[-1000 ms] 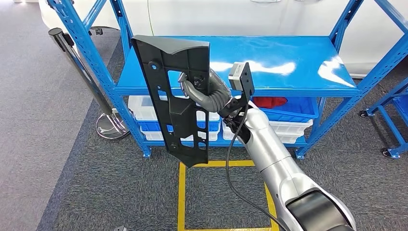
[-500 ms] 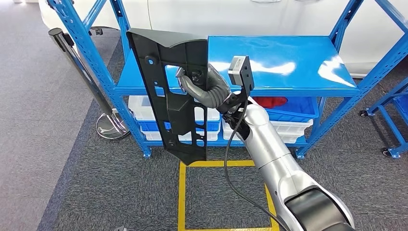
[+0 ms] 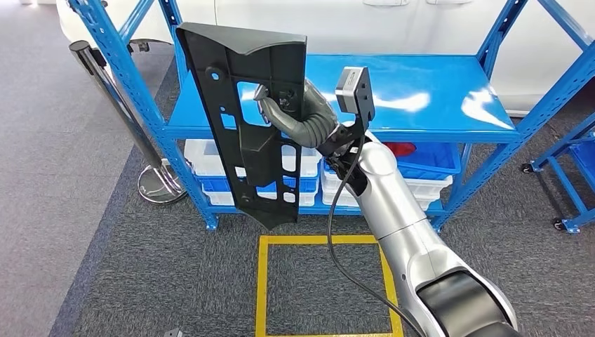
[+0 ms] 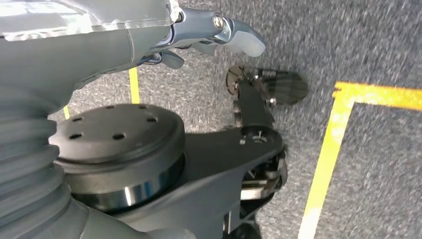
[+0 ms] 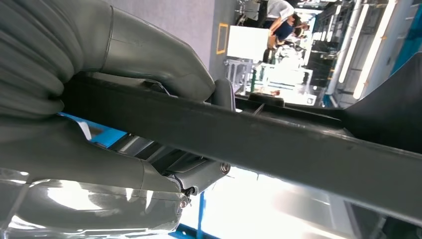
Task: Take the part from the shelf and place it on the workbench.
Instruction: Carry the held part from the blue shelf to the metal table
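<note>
A long black plastic part with several cut-outs hangs upright in front of the blue shelf, lifted off its top board. My right hand grips it through one of the upper openings. In the right wrist view the part runs as a dark bar across the picture, with the right hand wrapped around it. My left hand hangs down over the grey carpet with its fingers apart and nothing in it.
White and blue bins sit on the shelf's lower level, one holding something red. A stanchion post with a round chrome base stands left of the shelf. A yellow taped square marks the carpet in front. A second blue rack stands at right.
My right hand has raised the part higher and slightly to the left over the last second. The whole picture has shifted a little, so the camera moved too.
</note>
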Controlling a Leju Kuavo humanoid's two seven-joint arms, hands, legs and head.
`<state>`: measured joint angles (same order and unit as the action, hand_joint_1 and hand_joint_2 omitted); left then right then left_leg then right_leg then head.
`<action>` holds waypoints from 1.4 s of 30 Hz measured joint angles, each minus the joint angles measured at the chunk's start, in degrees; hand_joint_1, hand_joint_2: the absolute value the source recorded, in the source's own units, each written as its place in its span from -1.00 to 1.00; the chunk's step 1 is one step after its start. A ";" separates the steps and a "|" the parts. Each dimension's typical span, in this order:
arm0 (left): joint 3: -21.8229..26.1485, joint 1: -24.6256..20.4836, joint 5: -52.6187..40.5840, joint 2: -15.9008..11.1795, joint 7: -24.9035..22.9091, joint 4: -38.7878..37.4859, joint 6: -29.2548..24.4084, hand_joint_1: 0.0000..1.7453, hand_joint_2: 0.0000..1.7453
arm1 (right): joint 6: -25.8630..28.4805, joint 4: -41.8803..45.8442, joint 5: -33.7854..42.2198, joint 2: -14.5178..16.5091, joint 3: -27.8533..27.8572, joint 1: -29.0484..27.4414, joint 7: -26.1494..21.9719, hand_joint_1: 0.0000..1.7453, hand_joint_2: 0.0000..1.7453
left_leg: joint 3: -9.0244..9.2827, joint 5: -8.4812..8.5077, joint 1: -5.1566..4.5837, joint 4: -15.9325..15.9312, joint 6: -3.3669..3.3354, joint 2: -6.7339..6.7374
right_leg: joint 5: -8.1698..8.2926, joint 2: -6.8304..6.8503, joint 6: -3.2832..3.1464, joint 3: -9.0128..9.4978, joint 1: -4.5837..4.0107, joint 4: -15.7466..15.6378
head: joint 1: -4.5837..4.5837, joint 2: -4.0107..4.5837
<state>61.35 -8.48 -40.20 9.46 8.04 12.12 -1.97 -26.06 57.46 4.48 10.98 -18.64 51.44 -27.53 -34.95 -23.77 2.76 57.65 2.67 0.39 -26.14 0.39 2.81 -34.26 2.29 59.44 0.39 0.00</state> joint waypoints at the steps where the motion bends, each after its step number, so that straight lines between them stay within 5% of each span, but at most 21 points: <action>1: 0.00 -0.01 -0.03 -0.04 -0.02 0.01 0.00 -1.00 1.00 | -0.01 0.17 -0.03 0.03 0.01 0.28 0.14 1.00 1.00 | -0.11 0.01 -0.08 0.09 0.44 0.02 | -0.26 -0.20 -0.65 -0.15 -0.21 -0.06 | -0.03 0.00; 5: -0.01 -0.02 -0.20 0.01 -0.14 0.01 0.00 -1.00 1.00 | -0.19 1.06 -0.20 0.12 0.02 1.07 0.86 1.00 1.00 | -0.95 -1.32 0.21 1.63 1.46 0.17 | 0.31 -0.70 -2.92 -0.63 -0.51 -0.04 | -0.27 0.00; 8: -0.02 -0.09 -0.45 0.02 -0.31 0.01 -0.06 -1.00 1.00 | -0.41 1.40 -0.35 0.22 0.01 1.66 1.44 1.00 1.00 | -5.43 -6.90 -0.24 12.34 0.92 0.11 | 0.50 -0.89 -3.82 -0.69 -1.13 -0.11 | -0.54 0.00; 10: -0.02 -0.08 -0.54 0.02 -0.47 0.01 -0.14 -1.00 1.00 | -0.51 1.42 -0.36 0.22 0.01 1.79 1.94 1.00 1.00 | -7.62 -8.15 -0.78 17.36 0.24 0.08 | 0.51 -1.19 -4.13 -0.69 -1.81 -0.10 | -0.61 0.00; 11: -0.02 -0.09 -0.57 0.02 -0.52 0.01 -0.16 -1.00 1.00 | -0.54 1.42 -0.33 0.22 0.00 1.91 2.10 1.00 1.00 | -7.22 -7.18 -1.10 16.59 -0.29 0.05 | 0.52 -1.41 -4.23 -0.67 -2.15 -0.09 | -0.62 0.00; 15: -0.03 -0.23 -0.58 -0.07 -0.58 0.01 -0.24 -1.00 1.00 | -0.49 1.42 -0.07 0.25 -0.02 3.15 2.25 1.00 1.00 | -0.80 -1.69 -2.49 3.44 -3.02 -1.36 | 0.57 -2.34 -4.25 -0.72 -2.90 -0.03 | -0.45 0.00; 20: -0.04 -0.36 -0.58 0.14 -0.53 0.01 -0.42 -1.00 1.00 | -0.23 1.52 0.09 0.23 -0.05 3.63 2.31 1.00 1.00 | 0.54 -1.05 -2.37 0.30 -3.36 -1.08 | -0.08 -2.36 -2.88 -1.54 -2.79 0.83 | -0.36 0.00; 23: -0.04 -0.41 -0.58 0.31 -0.44 0.01 -0.46 -1.00 1.00 | -0.06 1.83 0.14 0.21 -0.06 3.75 2.31 1.00 1.00 | 0.73 -0.61 -2.13 -0.36 -3.69 -0.33 | -4.94 -1.33 -1.95 -5.72 -2.32 9.84 | 0.01 0.00; 25: -0.04 -0.30 -0.58 0.34 -0.42 0.01 -0.47 -1.00 1.00 | 0.05 1.92 0.14 0.13 -0.09 3.46 2.31 1.00 1.00 | 0.67 -0.64 -2.11 -0.29 -3.66 0.10 | -6.44 -1.08 -1.47 -8.35 -1.84 15.24 | 0.02 -0.01; 26: -0.04 -0.27 -0.57 0.36 -0.42 0.01 -0.48 -1.00 1.00 | 0.09 1.96 0.14 0.08 -0.10 3.36 2.31 1.00 1.00 | 0.65 -0.69 -2.10 -0.20 -3.60 0.29 | -5.65 -0.92 -1.31 -8.26 -1.62 15.01 | 0.02 -0.01; 28: -0.04 -0.26 -0.56 0.46 -0.40 0.01 -0.47 -1.00 1.00 | 0.13 2.32 0.15 0.03 -0.15 3.33 2.31 1.00 1.00 | 0.65 -0.89 -2.06 0.12 -3.30 0.55 | -1.88 -0.22 -1.19 -4.97 -1.31 8.37 | 0.02 -0.01; 31: -0.04 -0.28 -0.56 0.58 -0.36 0.01 -0.46 -1.00 1.00 | 0.14 3.10 0.17 0.00 -0.28 3.38 2.31 1.00 1.00 | 0.43 -1.23 -2.34 0.69 -2.54 0.81 | 0.84 0.83 -1.88 -0.92 -1.68 -0.06 | -0.03 -0.01; 40: -0.04 -0.24 -0.55 0.60 -0.33 0.01 -0.46 -1.00 1.00 | 0.15 3.30 0.17 -0.10 -0.36 3.30 2.32 1.00 1.00 | 0.39 -1.19 -2.40 0.68 -2.01 1.06 | 0.84 0.46 -2.50 -1.02 -1.94 -0.36 | -0.05 -0.01; 41: -0.04 -0.24 -0.55 0.60 -0.33 0.01 -0.46 -1.00 1.00 | 0.16 3.39 0.17 -0.11 -0.38 3.31 2.32 1.00 1.00 | 0.28 -1.52 -2.29 0.92 -1.71 1.04 | 1.03 0.30 -2.85 -0.96 -1.87 -0.60 | -0.06 -0.01; 42: -0.04 -0.20 -0.52 0.61 -0.33 0.01 -0.46 -1.00 1.00 | 0.15 3.52 0.20 -0.10 -0.43 3.27 2.37 1.00 1.00 | -1.40 -3.63 -2.18 4.80 -1.30 0.85 | 1.24 -0.03 -3.30 -0.91 -1.83 -0.84 | -0.11 -0.01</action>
<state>61.31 -8.68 -40.72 10.07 7.72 12.13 -2.43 -25.91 60.98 4.68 10.88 -19.07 54.71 -25.16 -36.35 -27.40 0.59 62.46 1.37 1.24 -24.91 0.36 -0.49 -35.17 0.46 58.60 0.28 -0.01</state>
